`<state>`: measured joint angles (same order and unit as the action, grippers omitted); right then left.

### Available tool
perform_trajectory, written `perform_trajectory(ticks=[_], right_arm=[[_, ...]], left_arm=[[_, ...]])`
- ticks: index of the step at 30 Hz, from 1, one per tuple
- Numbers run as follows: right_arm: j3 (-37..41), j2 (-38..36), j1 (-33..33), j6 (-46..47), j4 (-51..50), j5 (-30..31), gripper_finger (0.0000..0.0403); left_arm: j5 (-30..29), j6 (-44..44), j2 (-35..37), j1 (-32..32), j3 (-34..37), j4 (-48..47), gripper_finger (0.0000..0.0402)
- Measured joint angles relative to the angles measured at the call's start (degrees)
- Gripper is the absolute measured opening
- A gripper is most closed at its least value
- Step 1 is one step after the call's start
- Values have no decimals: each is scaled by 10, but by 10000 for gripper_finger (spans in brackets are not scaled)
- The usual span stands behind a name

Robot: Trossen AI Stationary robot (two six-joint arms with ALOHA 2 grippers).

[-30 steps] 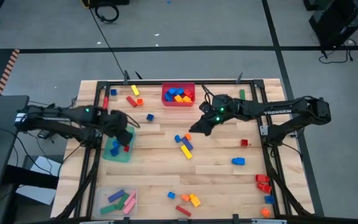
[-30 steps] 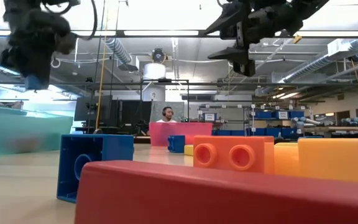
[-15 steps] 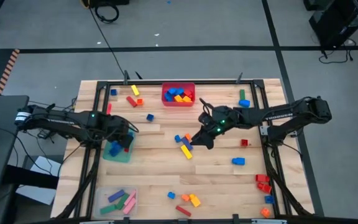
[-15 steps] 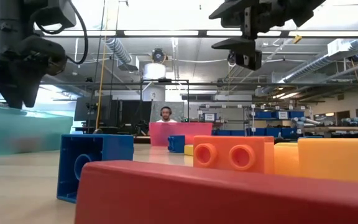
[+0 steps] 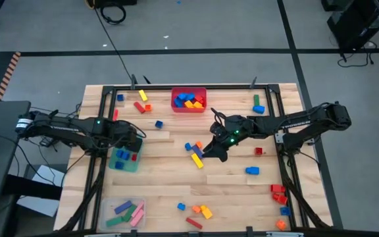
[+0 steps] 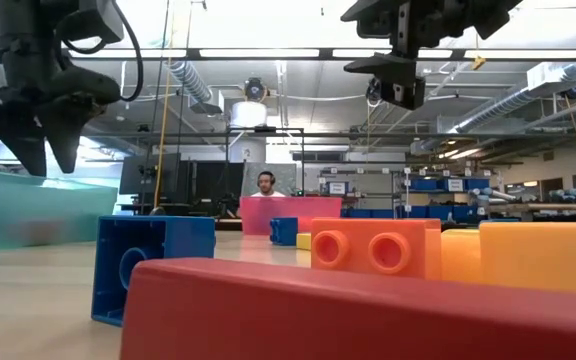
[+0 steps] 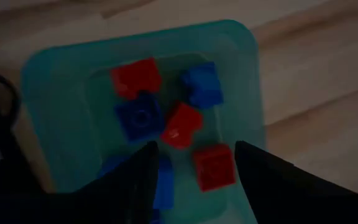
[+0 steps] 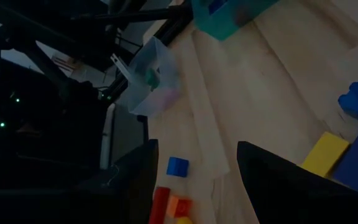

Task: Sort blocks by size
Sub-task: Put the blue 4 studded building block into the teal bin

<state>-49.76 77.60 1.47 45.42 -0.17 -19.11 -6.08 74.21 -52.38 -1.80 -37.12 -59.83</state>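
Note:
Small red and blue blocks [image 7: 180, 127] lie in the green bin [image 5: 113, 163], whose rim also shows in the left wrist view [image 7: 255, 74]. My left gripper [image 5: 131, 143] hangs open and empty just above that bin [image 7: 196, 150]. A cluster of blocks lies mid-table: a yellow bar [image 5: 197, 162], a blue bar [image 5: 198, 153], a small blue block [image 5: 188, 146] and an orange one [image 5: 198, 144]. My right gripper [image 5: 206, 153] is open and empty, above the table just right of this cluster [image 8: 197, 149].
A red bin [image 5: 174, 99] with blocks stands at the far edge. A clear bin [image 5: 108, 205] with long bars stands at the near left. Loose blocks lie scattered: blue [image 5: 252, 170], red [image 5: 258, 151], several at the near right corner [image 5: 279, 193] and the near edge [image 5: 202, 211].
My left gripper has come down over the green bin and opened. My right gripper has gone toward the table's near edge and a little left, toward the cluster of blocks at mid-table, staying open.

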Motion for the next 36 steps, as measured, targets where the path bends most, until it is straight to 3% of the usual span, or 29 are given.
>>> perform_trajectory(ticks=[9, 12, 18, 26, 31, 36], right_arm=[[0, 0, 4, -11, 0, 0, 233], [0, 0, 5, -20, 0, 0, 233], [0, 0, -11, -39, 0, 2, 233], [0, 0, -86, -43, 6, 33, 231], [0, 0, -130, -41, 6, 25, 231], [0, 0, -151, -35, 10, 24, 230]], left_arm=[[-6, 0, 0, 15, 0, 8, 199], [-7, -2, 0, 36, 0, 16, 151], [-35, -58, 0, 90, -37, 17, 14], [-52, -275, -50, 279, -131, -1, 3], [-52, -434, -165, 416, -195, -22, 2], [-65, -535, -308, 507, -268, -58, 1]])
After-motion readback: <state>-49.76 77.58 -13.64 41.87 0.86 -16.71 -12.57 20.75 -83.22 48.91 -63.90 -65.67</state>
